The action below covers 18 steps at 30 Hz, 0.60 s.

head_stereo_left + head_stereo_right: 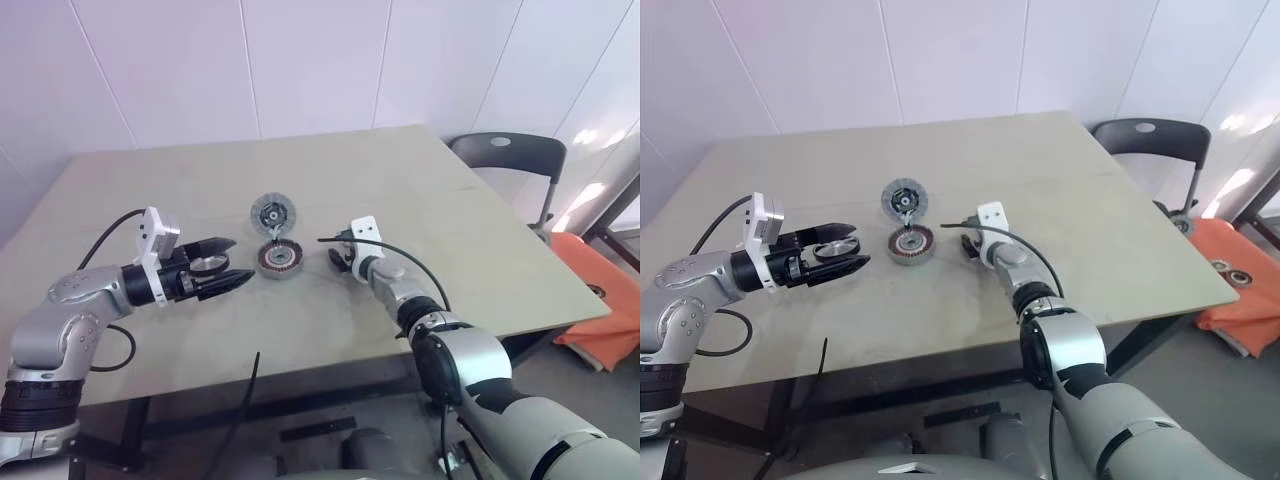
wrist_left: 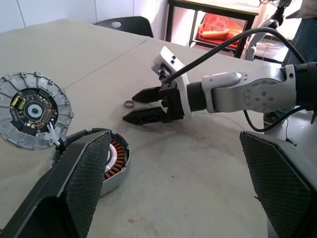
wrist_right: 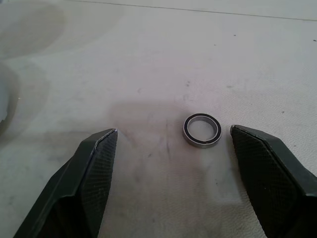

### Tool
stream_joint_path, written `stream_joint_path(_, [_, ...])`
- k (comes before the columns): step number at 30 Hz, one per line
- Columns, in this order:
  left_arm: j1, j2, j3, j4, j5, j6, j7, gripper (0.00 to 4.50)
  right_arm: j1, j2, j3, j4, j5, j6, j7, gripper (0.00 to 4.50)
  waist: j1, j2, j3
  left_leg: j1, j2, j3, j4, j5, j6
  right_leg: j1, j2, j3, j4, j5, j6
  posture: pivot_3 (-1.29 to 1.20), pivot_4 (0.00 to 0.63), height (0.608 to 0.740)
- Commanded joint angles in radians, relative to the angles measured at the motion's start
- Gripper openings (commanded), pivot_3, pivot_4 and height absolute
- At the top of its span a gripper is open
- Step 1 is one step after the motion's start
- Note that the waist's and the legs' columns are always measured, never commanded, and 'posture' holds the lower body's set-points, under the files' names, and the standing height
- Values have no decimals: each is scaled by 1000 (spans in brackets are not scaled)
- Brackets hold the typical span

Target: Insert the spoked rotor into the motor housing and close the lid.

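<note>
Left wrist view shows the copper windings inside the low round grey motor housing (image 2: 116,156). The flat round grey ribbed lid (image 2: 32,111) stands tilted up just beside it with its dark middle facing the robot.

Right wrist view shows a small dark metal ring (image 3: 201,130) lying flat on the table. The right gripper (image 3: 171,136) has its black fingers spread wide on both sides of the ring, and neither finger touches it.

From the head views, the left gripper (image 1: 243,262) hangs above the table, left of the housing. It is empty, and the small silver spoked rotor (image 1: 206,265) lies on the table below its wide-set fingers.

All the parts sit near the middle of the pale wooden table (image 1: 450,230), well away from its edges, with bare top all around. A dark chair (image 1: 505,160) stands past the far right corner.
</note>
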Motion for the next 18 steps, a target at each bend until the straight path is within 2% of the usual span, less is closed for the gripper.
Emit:
stream_joint_path(1, [-13,10,29,-30,-15,-8,0,4470,-11,-17,-17,-1,8,-11,-23,3633,2,0,0,0,0,0,0,0,0,0,0,0,0,0,0,0,0,740])
stream_joint_path(3, [-12,9,28,-30,-16,-8,1,4482,-12,-20,-22,-2,12,-12,-29,3228,2,0,0,0,0,0,0,0,0,0,0,0,0,0,0,0,0,740])
stream_joint_path(5, [-11,8,29,-31,-16,-9,3,4482,-12,-21,-25,-1,13,-6,-27,2591,2,0,0,-1,0,0,0,0,0,0,0,0,-1,0,0,0,0,740])
stream_joint_path(16, [-4,2,30,-29,-15,-14,6,4482,-5,-32,-24,-2,11,-8,-21,2591,2,0,0,-1,0,0,0,0,0,0,0,0,-1,0,0,0,0,740])
stream_joint_path(18, [-3,1,30,-30,-16,-13,7,4482,-3,-32,-27,-1,15,-7,-17,2234,3,0,0,-1,0,0,0,0,0,0,0,0,-1,0,0,0,0,740])
